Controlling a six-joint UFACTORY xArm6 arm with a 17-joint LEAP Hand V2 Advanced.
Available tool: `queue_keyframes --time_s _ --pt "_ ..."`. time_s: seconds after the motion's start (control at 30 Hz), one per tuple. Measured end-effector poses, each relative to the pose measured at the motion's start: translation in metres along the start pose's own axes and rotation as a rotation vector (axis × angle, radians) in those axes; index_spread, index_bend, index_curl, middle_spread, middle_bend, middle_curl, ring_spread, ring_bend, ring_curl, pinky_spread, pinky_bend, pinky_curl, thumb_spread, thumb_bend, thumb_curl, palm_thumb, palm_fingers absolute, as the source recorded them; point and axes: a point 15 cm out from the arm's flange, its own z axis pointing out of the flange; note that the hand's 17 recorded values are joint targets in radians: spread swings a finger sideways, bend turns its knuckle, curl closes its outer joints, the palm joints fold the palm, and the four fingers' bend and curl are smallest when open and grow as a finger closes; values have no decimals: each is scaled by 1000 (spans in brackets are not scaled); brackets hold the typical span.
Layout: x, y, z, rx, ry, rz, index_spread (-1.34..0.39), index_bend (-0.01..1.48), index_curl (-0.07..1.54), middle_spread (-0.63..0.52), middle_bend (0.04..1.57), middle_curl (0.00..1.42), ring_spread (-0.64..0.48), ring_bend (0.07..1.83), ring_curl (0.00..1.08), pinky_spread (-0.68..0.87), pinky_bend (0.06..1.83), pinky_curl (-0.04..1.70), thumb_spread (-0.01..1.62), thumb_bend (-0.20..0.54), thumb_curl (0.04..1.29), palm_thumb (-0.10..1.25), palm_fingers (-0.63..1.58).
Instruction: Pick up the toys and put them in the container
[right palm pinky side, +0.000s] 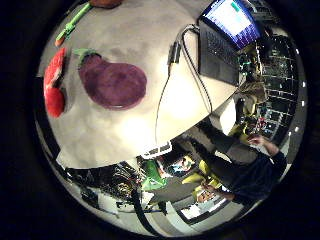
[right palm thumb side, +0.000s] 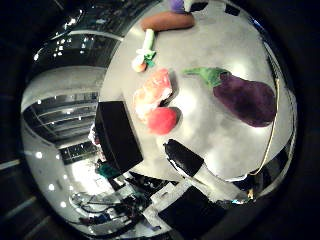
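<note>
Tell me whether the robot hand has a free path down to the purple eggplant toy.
Probably yes: the eggplant toy lies alone on bare table, apart from the red toy, nothing over it.

A pale table (right palm pinky side: 125, 135) bears an open laptop (right palm pinky side: 225, 35); ceiling lights (right palm thumb side: 65, 42) shine beyond.

Both palm cameras looked down from well above the pale grey table (right palm pinky side: 125, 130). Both saw the soft purple eggplant toy (right palm thumb side: 245, 100) and soft red toy (right palm thumb side: 155, 102) below the hand.
</note>
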Motion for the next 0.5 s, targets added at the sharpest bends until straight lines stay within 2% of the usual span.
queue_keyframes --time_s 0.2,0.5 --pt "27 -3 35 -43 -17 33 -343 156 262 55 213 332 193 257 248 409 336 319 1061 -23 295 583 143" --pt "35 2 39 -54 -12 34 -331 159 269 50 224 334 193 239 250 391 326 312 1054 -24 298 584 156"
